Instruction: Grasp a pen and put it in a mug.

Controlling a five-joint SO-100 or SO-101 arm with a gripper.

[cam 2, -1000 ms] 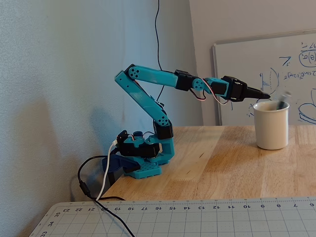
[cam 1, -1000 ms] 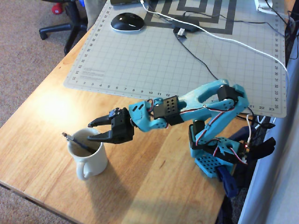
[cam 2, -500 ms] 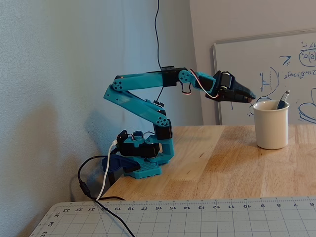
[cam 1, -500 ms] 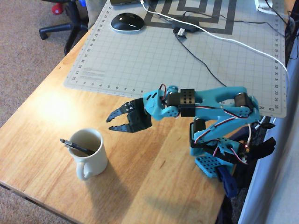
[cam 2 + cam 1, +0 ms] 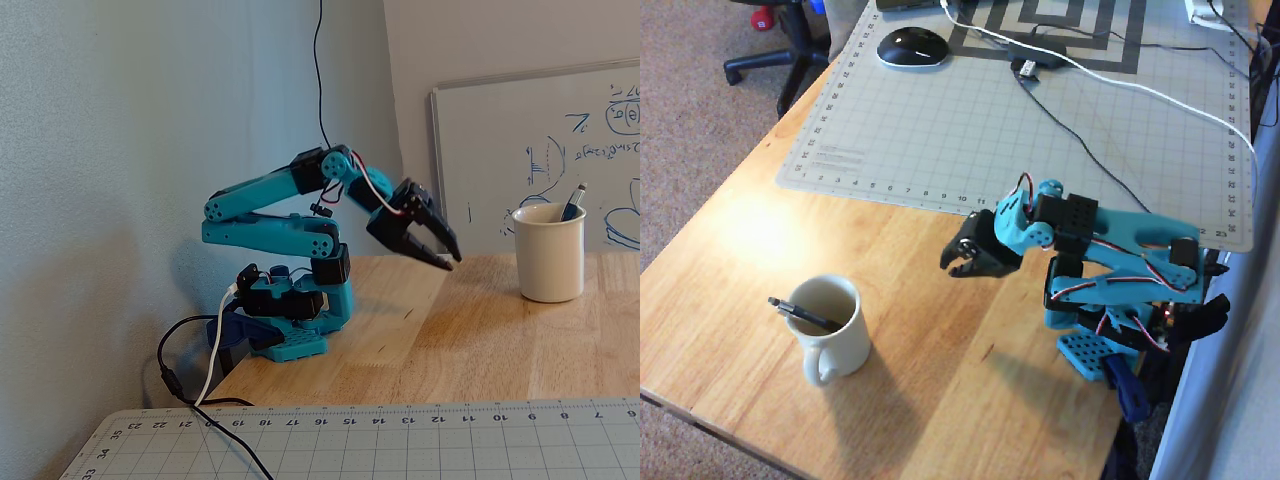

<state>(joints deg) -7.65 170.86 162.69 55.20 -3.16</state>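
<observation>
Standing in an off-white ceramic mug, a slim black pen leans against the rim, its silvery end poking out over the side. In the overhead view the mug sits on the wooden tabletop toward the lower left corner, near the bottom edge, with its loop handle turned toward that edge. In the fixed view the same mug appears at the right, with just the pen's tip showing above the rim.

The blue arm is clamped near the table's right edge in the overhead view and folded back over its own base. Its black gripper hangs in the air, well apart from the mug, pointing toward it. The fingers are parted only slightly at the tips and hold nothing. In the fixed view the gripper tilts downward above the wood, clear of the surface.

A grey gridded cutting mat covers the far part of the table in the overhead view. On it lie a black computer mouse, a white cable and a thin black cable. A whiteboard with blue writing leans against the wall behind the mug in the fixed view.
</observation>
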